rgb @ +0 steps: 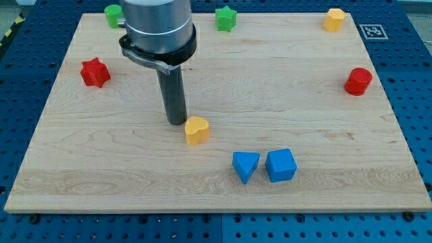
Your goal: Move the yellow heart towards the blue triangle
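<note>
A: What's the biggest thing here?

B: The wooden table (324,115), filling most of the view, with a blue pegboard surround (415,81) around it. Next largest is the arm (156,27), coming down from the view's top left and ending in the dark rod.

A: And the fingers, wide or narrow?

B: There are none to report; the arm carries only the rod. My tip (177,123) rests on the table just to the view's left of the yellow heart (197,129), very close, though I cannot tell whether they touch.

A: Where is that heart relative to its target?

B: Left of centre in the lower half of the table. The blue triangle (246,166) lies near it, toward the view's lower right, with bare wood between them and nothing in the path.

A: What's around the triangle?

B: A blue cube (281,165) sits just beside it on the view's right, a thin gap showing between them.

A: Count the blocks.

B: Eight. Two blue, as said. Two yellow: the heart and a yellow block (333,19) at the top right. Two red: a red star (94,72) at the left and a red cylinder (358,81) at the right. Two green along the top edge: a green star (225,18) and a green block (113,13) partly hidden behind the arm.
</note>
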